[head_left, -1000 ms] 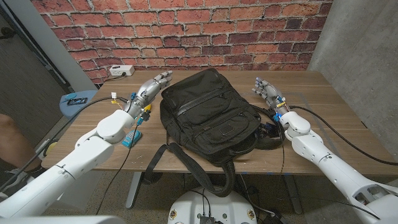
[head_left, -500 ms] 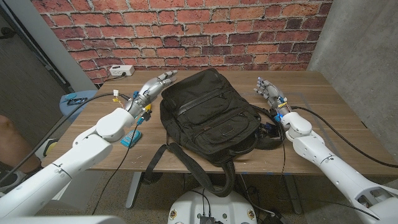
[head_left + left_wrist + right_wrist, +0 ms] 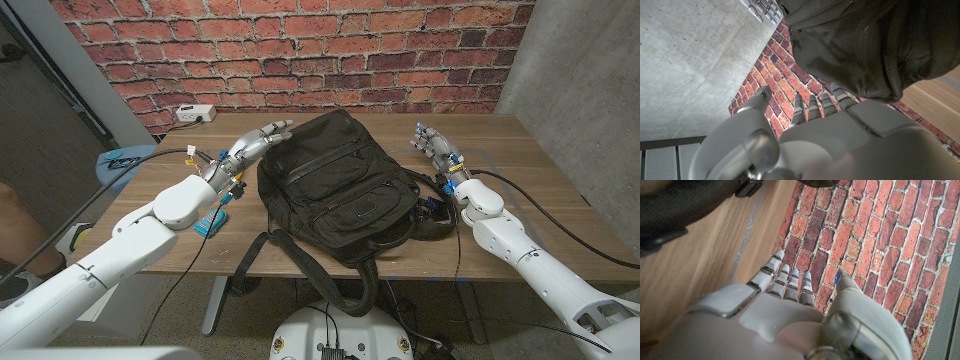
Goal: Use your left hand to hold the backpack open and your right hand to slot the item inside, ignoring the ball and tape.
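Note:
A black backpack (image 3: pixel 335 185) lies flat in the middle of the wooden table (image 3: pixel 520 165), its straps hanging over the near edge. My left hand (image 3: pixel 252 143) hovers at the pack's upper left corner with fingers spread, holding nothing. In the left wrist view the backpack fabric (image 3: pixel 875 45) lies just past my left hand's fingers (image 3: pixel 820 107). My right hand (image 3: pixel 433 146) stands to the right of the pack, fingers apart and empty. In the right wrist view the right hand (image 3: pixel 790 315) is over bare table, with the backpack edge (image 3: pixel 680 205) beside it.
A small blue item (image 3: pixel 211 221) lies on the table beside my left forearm. A white power strip (image 3: pixel 196 113) sits at the table's far left corner. A blue object (image 3: pixel 123 160) stands off the table's left side. A brick wall (image 3: pixel 300 50) runs behind.
My left hand has reached right, toward the backpack's upper left corner. The right hand has hardly moved.

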Controlling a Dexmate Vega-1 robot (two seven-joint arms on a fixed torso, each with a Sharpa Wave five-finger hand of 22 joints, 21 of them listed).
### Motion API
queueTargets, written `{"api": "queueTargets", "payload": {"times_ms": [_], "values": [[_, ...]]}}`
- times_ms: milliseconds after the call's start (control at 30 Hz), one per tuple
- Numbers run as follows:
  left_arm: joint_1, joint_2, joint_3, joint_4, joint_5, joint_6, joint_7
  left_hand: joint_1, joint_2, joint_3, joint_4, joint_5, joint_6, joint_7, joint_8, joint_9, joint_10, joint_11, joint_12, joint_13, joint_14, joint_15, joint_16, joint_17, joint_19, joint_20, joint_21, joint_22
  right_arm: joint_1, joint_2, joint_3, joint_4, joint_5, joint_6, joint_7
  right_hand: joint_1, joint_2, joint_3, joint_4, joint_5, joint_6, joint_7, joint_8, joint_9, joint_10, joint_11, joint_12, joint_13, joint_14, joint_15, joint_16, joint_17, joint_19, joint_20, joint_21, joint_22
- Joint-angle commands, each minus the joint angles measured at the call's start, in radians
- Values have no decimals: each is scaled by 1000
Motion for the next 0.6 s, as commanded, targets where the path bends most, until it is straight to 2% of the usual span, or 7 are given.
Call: {"api": "queueTargets", "payload": {"times_ms": [33, 333, 600], "values": [[4, 33, -2, -38, 35, 17, -19, 5, -10, 1, -11, 6, 11, -1, 4, 3, 11, 2, 2, 4, 9, 2, 4, 2, 9, 4, -4, 2, 10, -12, 5, 1, -10, 2, 0, 10, 2, 0, -6, 6, 9, 0, 3, 2, 11, 0, 5, 2, 12, -8, 7, 2, 13, -14, 5, 3], [-6, 25, 17, -94, 81, 64, 7, 2, -27, -10, -23, 9, 18, -4, 5, 2, 19, -3, 4, 5, 16, 2, 5, 3, 15, 11, -8, 1, 22, -26, 22, 24, 16, 21, 51, 10, 3, 0, -7, 6, 11, 0, 4, 2, 12, 3, 5, 2, 14, -8, 8, 2, 14, -13, 5, 3], [18, 38, 18, -161, 105, 118, 27, -3, -36, -18, -29, 11, 23, -3, 5, 2, 22, -3, 5, 5, 19, 3, 5, 3, 18, 13, -11, 2, 29, -48, 32, 37, 33, 18, 91, 11, 3, -1, -9, 6, 11, 0, 3, 2, 12, 3, 5, 2, 14, -9, 9, 3, 15, -14, 5, 3]]}}
